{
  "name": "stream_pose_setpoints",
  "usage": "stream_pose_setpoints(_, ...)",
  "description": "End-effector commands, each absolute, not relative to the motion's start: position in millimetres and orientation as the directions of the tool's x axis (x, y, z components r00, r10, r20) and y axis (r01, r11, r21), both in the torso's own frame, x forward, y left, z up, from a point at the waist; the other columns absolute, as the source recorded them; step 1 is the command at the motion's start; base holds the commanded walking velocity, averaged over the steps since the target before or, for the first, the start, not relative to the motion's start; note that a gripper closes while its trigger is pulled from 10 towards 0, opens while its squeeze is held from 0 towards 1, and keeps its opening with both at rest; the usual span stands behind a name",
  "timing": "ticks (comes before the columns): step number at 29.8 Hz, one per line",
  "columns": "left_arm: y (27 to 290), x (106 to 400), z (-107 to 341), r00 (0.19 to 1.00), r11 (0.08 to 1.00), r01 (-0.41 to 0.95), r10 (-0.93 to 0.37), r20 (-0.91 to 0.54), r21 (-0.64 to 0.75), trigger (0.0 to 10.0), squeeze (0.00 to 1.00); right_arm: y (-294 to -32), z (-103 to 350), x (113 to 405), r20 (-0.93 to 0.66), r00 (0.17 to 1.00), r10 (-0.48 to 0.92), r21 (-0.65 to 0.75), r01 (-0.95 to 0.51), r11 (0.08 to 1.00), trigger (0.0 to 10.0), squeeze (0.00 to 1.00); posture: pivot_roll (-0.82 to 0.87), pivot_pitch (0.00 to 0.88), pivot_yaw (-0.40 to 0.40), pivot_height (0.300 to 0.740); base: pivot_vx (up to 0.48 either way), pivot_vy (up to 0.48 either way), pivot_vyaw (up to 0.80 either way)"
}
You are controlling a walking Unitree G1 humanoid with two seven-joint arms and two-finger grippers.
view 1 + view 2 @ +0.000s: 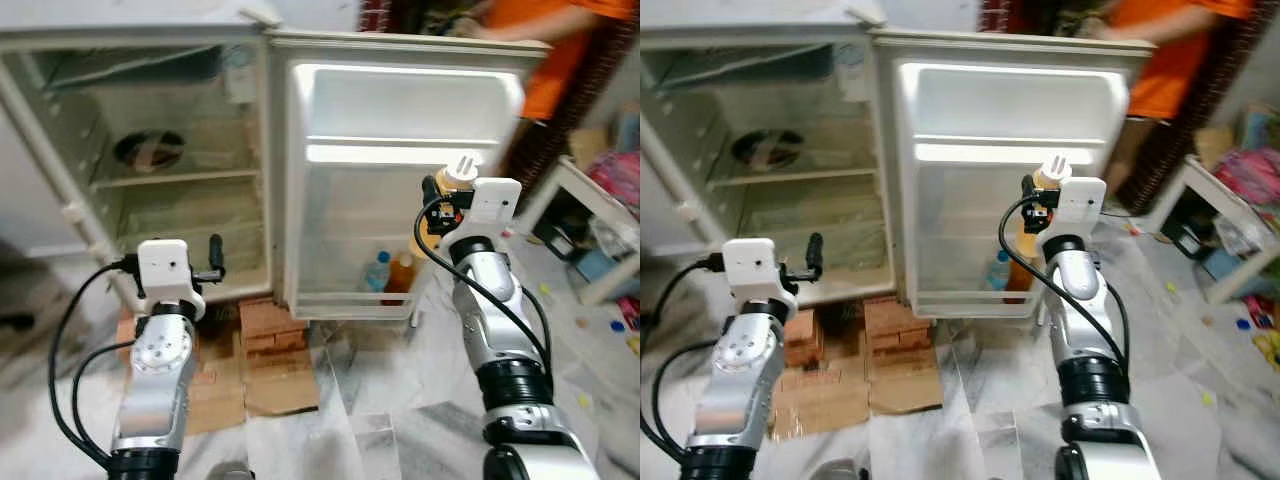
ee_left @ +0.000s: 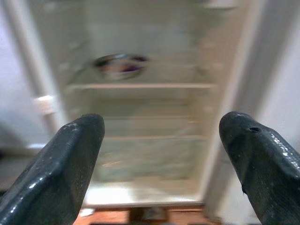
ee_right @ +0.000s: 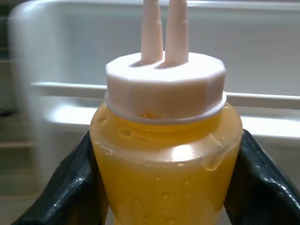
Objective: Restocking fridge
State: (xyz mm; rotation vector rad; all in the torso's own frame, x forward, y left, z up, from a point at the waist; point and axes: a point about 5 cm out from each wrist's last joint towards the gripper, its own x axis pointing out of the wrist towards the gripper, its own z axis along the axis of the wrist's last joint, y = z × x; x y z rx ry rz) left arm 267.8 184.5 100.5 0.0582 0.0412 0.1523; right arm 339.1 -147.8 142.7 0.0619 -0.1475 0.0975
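A small white fridge (image 1: 180, 240) stands open, its door (image 1: 400, 100) swung to the right. My right gripper (image 3: 164, 178) is shut on a yellow squeeze bottle (image 3: 166, 159) with a white twin-nozzle cap (image 1: 461, 170), held up in front of the door's middle shelf (image 1: 380, 153). The bottom door shelf holds a clear bottle with a blue cap (image 1: 376, 272) and an amber bottle (image 1: 401, 274). My left gripper (image 2: 164, 140) is open and empty, raised before the fridge's lower compartment. A dark bowl (image 1: 150, 150) sits on the upper inner shelf.
Red bricks (image 1: 270, 325) and flattened cardboard (image 1: 250, 385) lie under and before the fridge. A person in an orange top (image 1: 560, 50) stands behind the door. A white stand (image 1: 590, 235) and colourful clutter (image 1: 618, 175) fill the right side. Pale marble tiles cover the floor.
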Motion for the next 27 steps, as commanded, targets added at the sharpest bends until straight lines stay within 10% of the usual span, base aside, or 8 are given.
stream_pose_setpoints(1,179,270,103,0.991,0.990,-0.130,0.132,-0.027,0.058,10.0,0.00,-154,151,341,0.174,0.981,0.091,0.066,-0.104,0.992,10.0,0.00,0.08,0.000,-0.054,0.740,0.480,0.000,0.00)
stream_pose_setpoints(5,181,270,104,0.986,0.986,-0.160,0.162,-0.029,0.056,10.0,0.00,-150,136,344,0.046,0.996,0.078,0.303,-0.088,0.949,10.0,0.00,0.07,0.000,-0.048,0.740,0.337,0.000,0.00)
stream_pose_setpoints(27,179,274,103,0.989,0.989,-0.136,0.139,-0.046,0.062,10.0,0.00,-133,140,342,0.104,0.966,0.237,0.178,-0.253,0.951,10.0,0.00,0.06,0.000,-0.021,0.740,0.000,0.000,0.00)
